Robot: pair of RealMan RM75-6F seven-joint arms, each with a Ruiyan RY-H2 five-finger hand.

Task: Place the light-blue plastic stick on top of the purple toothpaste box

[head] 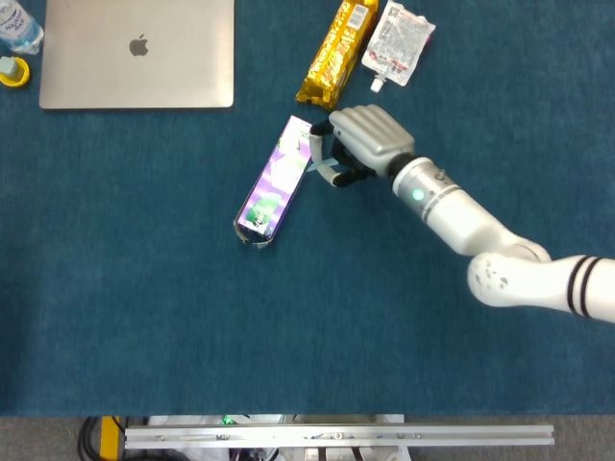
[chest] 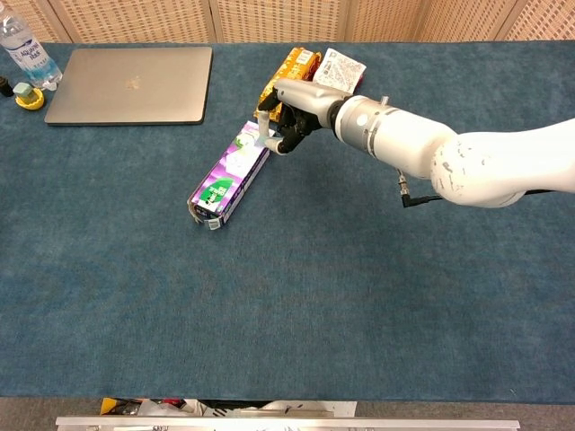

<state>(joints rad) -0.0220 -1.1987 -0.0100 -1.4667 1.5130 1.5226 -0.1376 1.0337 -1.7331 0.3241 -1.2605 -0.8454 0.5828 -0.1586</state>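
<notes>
The purple toothpaste box (head: 274, 182) (chest: 229, 172) lies flat on the blue table, running diagonally from near left to far right. My right hand (head: 360, 139) (chest: 292, 103) hovers at the box's far right end, its fingertips pinching the light-blue plastic stick (head: 324, 169) (chest: 263, 132). The stick pokes down from the fingertips, and in the chest view its lower end reaches the box's far end. Whether it touches the box cannot be told. My left hand shows in neither view.
A yellow snack pack (head: 336, 53) (chest: 286, 85) and a white pouch (head: 402, 40) (chest: 337, 74) lie just beyond the hand. A closed laptop (head: 136, 50) (chest: 130, 83), a water bottle (head: 19, 24) (chest: 25, 52) and a yellow cap (head: 13, 70) (chest: 29, 97) sit far left.
</notes>
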